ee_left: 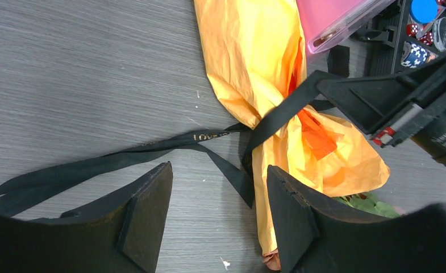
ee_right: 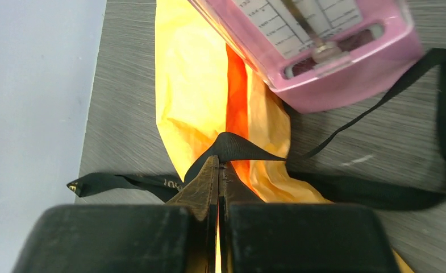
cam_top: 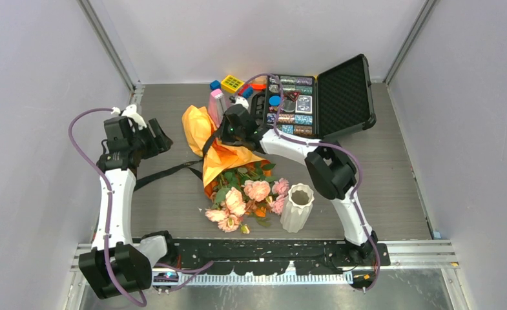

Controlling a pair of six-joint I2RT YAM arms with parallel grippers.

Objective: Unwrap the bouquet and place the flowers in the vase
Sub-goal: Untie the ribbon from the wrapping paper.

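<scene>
Right wrist view shows the right tool [ee_right: 217, 166] pinched fully together on a raised loop of the black ribbon [ee_right: 240, 147] where it crosses the orange paper [ee_right: 186, 85], with the pink metronome [ee_right: 328, 51] just beyond the wrap. From the top external camera, the bouquet [cam_top: 223, 152] lies on the tabletop [cam_top: 393, 174] between the arms. Its paper end points toward the back left, and the flowers [cam_top: 244, 194] fan toward the near edge, just beside the white ribbed vase [cam_top: 297, 206], which stands upright with no stems in it. The left tool [ee_left: 219, 173] hangs partly open and holds nothing, above a loose ribbon tail trailing across the tabletop. The ribbon cinches the paper at its waist; whether a knot remains there cannot be told. The step in hand appears to be drawing the tie off the wrap. Done well, the pull would follow the ribbon's own run, away from the waist, low and gradual, so the band slips free rather than dragging the whole bundle. The free tool could pin the paper or take the tail to give the pull something to work against. The metronome sits close enough to be knocked, and any slide toward the near edge risks pushing blooms into the vase.
</scene>
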